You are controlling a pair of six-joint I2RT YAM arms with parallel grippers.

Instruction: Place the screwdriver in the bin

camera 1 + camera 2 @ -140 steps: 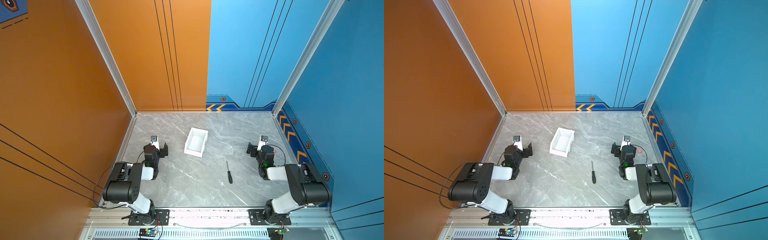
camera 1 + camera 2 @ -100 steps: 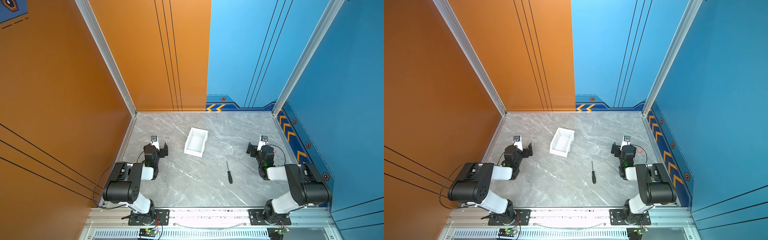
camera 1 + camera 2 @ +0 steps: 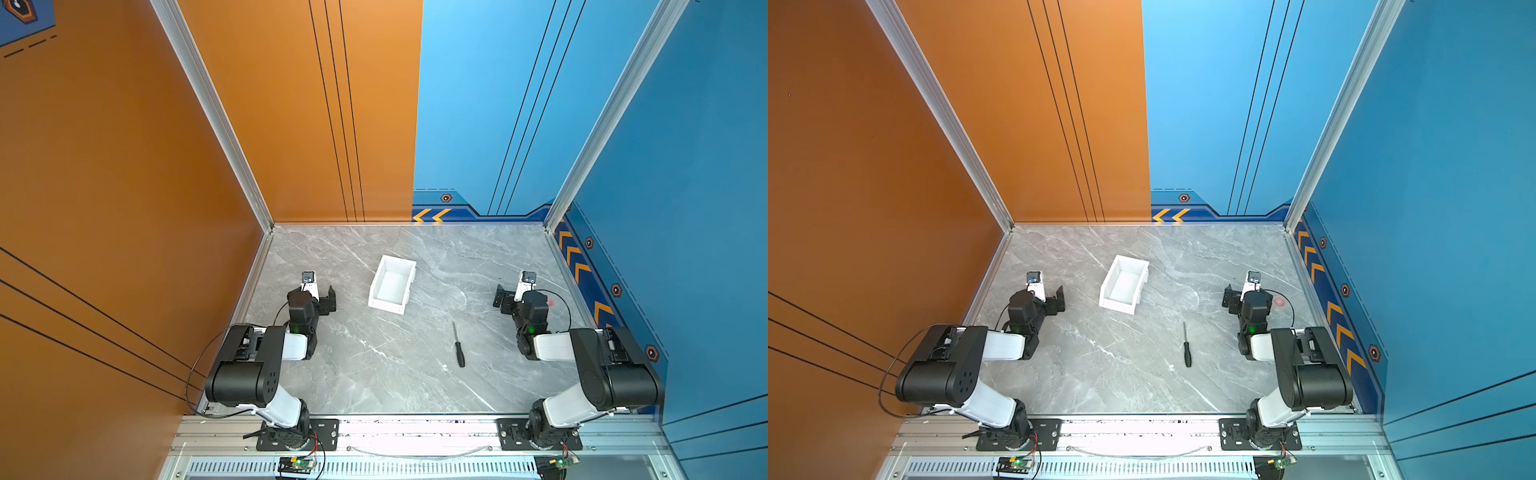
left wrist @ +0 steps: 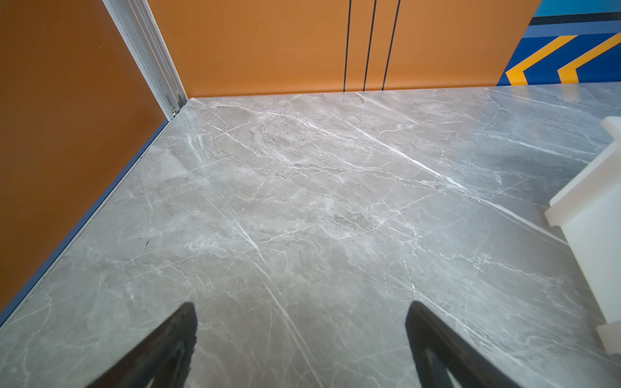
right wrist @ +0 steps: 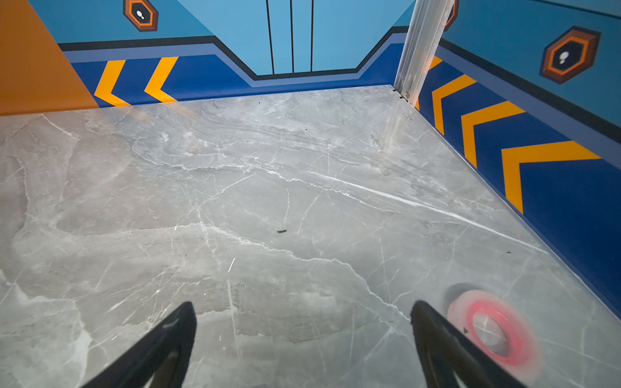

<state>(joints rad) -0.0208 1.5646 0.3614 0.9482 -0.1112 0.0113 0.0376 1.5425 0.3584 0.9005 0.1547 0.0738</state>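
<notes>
Black screwdriver point(image 3: 458, 345) lies flat on the marble table point(image 3: 374, 374), long axis 12–6, handle at 6; bin point(image 3: 391, 284) sits well apart at its 10–11 o'clock. Right gripper point(image 5: 302, 304) is nearer, jaws wide, empty; I read the screwdriver at its 7–8. Left gripper point(image 4: 300, 304) likewise spread, empty.

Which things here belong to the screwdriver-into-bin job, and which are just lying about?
Job in hand:
- screwdriver, flat on the table, not held
- bin, white, empty, standing apart from the screwdriver

Lying about:
- red ring, blurred, on the table beside the open right claw
</notes>
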